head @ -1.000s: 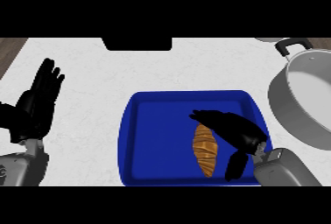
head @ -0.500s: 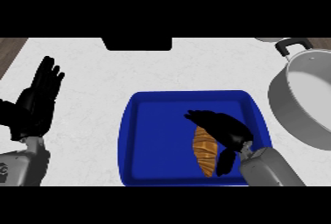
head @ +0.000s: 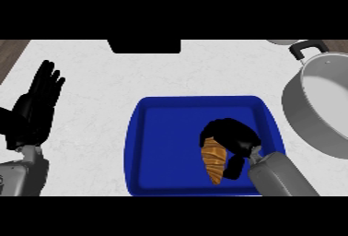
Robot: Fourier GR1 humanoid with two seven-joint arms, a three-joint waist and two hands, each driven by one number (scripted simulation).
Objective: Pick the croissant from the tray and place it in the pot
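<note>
croissant (head: 214, 162) in tray (head: 163, 152) (right half) | pot (head: 321, 119) right of tray | left hand (head: 34, 110) left of tray

The deep blue square tray (head: 163, 147) is one plain colour. The golden-brown crescent croissant (head: 213, 162) carries darker brown bands across it. The round grey metal pot (head: 319, 124) is paler inside, with a black loop handle (head: 306, 46). The white stone counter (head: 102, 73) shows faint grey veining beside a brown wooden strip (head: 9, 49). The left hand (head: 34, 110) and right hand (head: 232, 134) are black; the left forearm (head: 24, 174) and right forearm (head: 280, 179) are grey.

One croissant (head: 214, 162), tray (head: 163, 138), seemingly one pot (head: 321, 110)
</note>
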